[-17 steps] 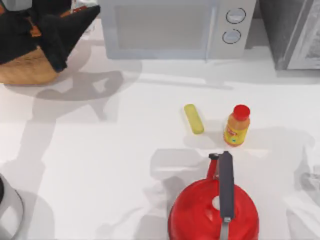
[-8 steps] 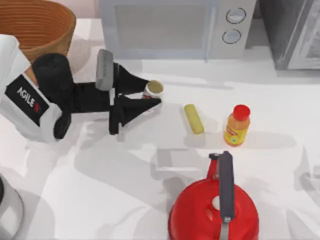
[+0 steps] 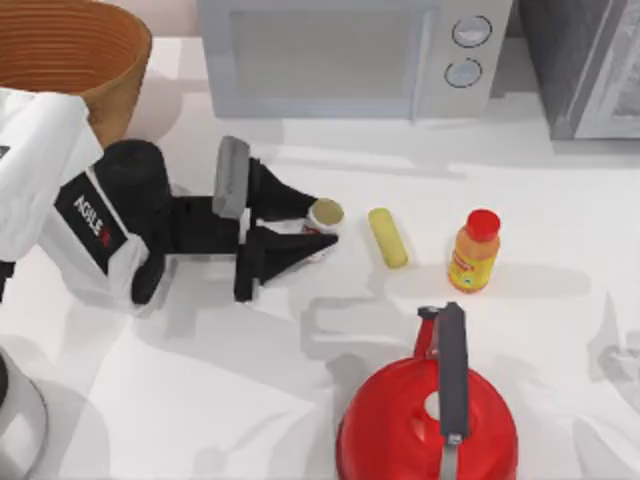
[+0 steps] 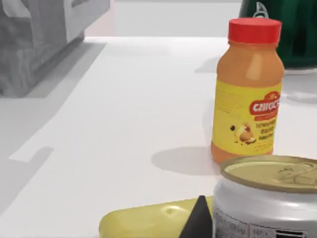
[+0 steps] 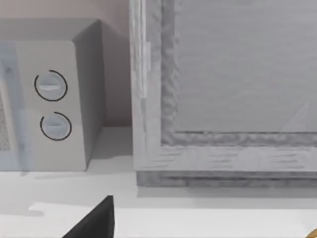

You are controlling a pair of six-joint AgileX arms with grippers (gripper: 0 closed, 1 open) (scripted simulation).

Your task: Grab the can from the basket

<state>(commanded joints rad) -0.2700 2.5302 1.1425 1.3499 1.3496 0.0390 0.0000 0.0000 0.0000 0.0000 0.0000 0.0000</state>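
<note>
The can (image 3: 324, 218), short with a white and red label and a dull gold top, is outside the basket (image 3: 70, 45), over the white table left of centre. My left gripper (image 3: 316, 228) is shut on it, one black finger on each side. In the left wrist view the can (image 4: 265, 201) sits close in front, beside a black fingertip (image 4: 198, 221). I cannot tell whether the can touches the table. The wicker basket stands at the far left corner, its ribbed inside showing. A black part of my right gripper (image 5: 94, 220) faces the back of the table.
A yellow bar (image 3: 387, 237) lies just right of the can, with an orange red-capped bottle (image 3: 474, 250) beyond it. A red kettle (image 3: 428, 420) stands at the front. A microwave (image 3: 350, 55) and a grey cabinet (image 3: 590, 65) line the back. A grey object (image 3: 15, 420) sits front left.
A second ago my left arm was over the basket. It has since carried the can out, rightward and toward the front, ending close to the yellow bar.
</note>
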